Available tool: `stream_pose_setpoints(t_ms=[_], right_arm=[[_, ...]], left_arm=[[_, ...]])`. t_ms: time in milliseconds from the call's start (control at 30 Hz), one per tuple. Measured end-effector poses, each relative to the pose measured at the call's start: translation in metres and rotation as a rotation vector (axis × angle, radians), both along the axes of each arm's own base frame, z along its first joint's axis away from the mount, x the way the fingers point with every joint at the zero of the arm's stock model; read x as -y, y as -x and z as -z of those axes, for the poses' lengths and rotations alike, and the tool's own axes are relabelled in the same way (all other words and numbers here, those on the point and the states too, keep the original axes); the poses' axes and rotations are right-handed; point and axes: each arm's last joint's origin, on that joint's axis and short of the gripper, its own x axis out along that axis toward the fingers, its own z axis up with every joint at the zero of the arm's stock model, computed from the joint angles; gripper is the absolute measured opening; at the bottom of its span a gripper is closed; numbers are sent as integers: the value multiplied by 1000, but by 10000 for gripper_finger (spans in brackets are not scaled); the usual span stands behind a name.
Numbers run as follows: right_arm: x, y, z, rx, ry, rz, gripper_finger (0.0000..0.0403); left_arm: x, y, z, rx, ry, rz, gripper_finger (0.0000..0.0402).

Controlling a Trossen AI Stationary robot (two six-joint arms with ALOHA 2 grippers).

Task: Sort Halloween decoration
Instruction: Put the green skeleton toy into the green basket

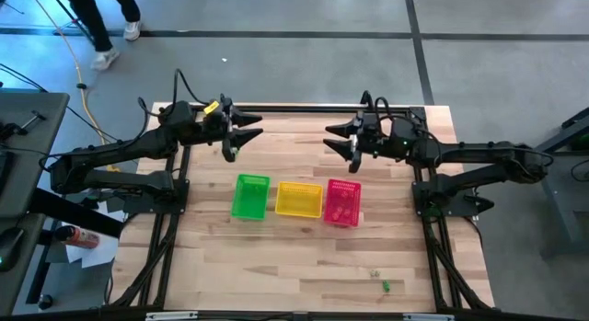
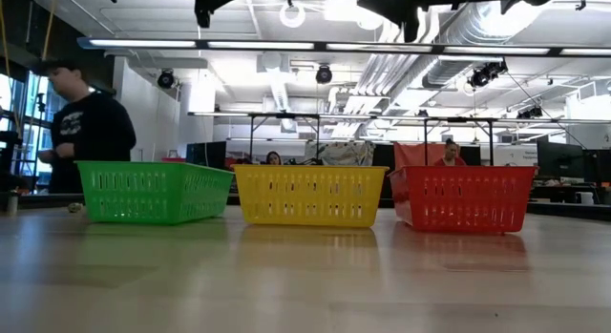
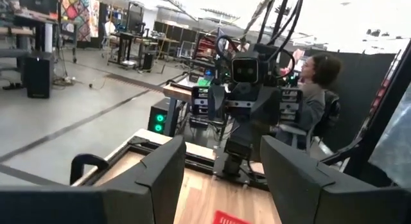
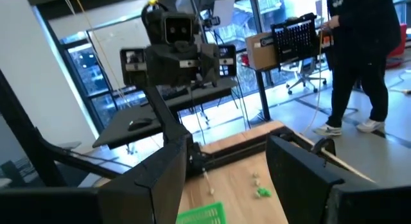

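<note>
Looks not yet begun: few trinkets [image 1: 386, 286] left loose, lower right of overhead frame, baskets empty. Left gripper [image 1: 247, 126] and right gripper [image 1: 339, 138] hover empty, fingers spread, upper middle.

Light wooden table [image 1: 294, 257] bears three baskets in a row, green basket [image 1: 249, 196], yellow basket [image 1: 298, 200], pink basket [image 1: 343, 202], with small green trinkets [image 1: 386, 285] lying near its edge.

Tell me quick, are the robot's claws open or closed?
Left gripper: open, holding nothing, up above the table.
Right gripper: open, holding nothing, up above the table.
</note>
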Motion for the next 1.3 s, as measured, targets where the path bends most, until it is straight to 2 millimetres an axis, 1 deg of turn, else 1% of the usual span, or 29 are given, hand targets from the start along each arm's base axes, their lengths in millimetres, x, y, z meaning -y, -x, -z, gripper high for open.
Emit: stream_pose_setpoints(t_ms=[67, 133, 200, 267, 333, 400, 500, 633, 733, 867, 933, 1100, 1200, 1300], right_arm=[[0, 0, 2, -16, -3, 0, 209], [0, 0, 2, -24, -6, 0, 209], [0, 0, 2, -22, -18, 5, 209], [0, 0, 2, -21, -28, 9, 209], [0, 0, 3, -21, -32, 11, 209], [0, 0, 3, -26, -33, 12, 209], [0, 0, 5, -42, -35, 12, 209], [1, 0, 6, -57, -63, 17, 209], [1, 0, 8, -69, -90, 36, 209], [2, 0, 9, -77, -97, 75, 209], [2, 0, 9, -81, -99, 78, 209], [2, 0, 10, -88, -99, 78, 209], [2, 0, 11, -100, -100, 78, 208], [2, 0, 12, -104, -100, 78, 209]], left_arm=[[-1, -2, 1, -9, 21, -3, 190], [-5, -7, 0, -84, 44, -55, 190], [-14, -11, -3, -212, 31, -152, 190], [-28, -14, -5, -373, 22, -244, 190], [-46, -14, 0, -560, 84, -323, 190], [-64, -15, 12, -734, 195, -387, 190], [-87, -11, 40, -964, 331, -444, 190], [-107, -7, 80, -1245, 440, -494, 190], [-120, -5, 104, -1398, 494, -524, 190], [-137, -8, 131, -1496, 522, -525, 190], [-145, -9, 144, -1542, 515, -496, 190], [-154, -12, 175, -1718, 375, -270, 190], [-156, -14, 187, -1783, 323, -200, 190], [-158, -16, 194, -1814, 278, -137, 190]])
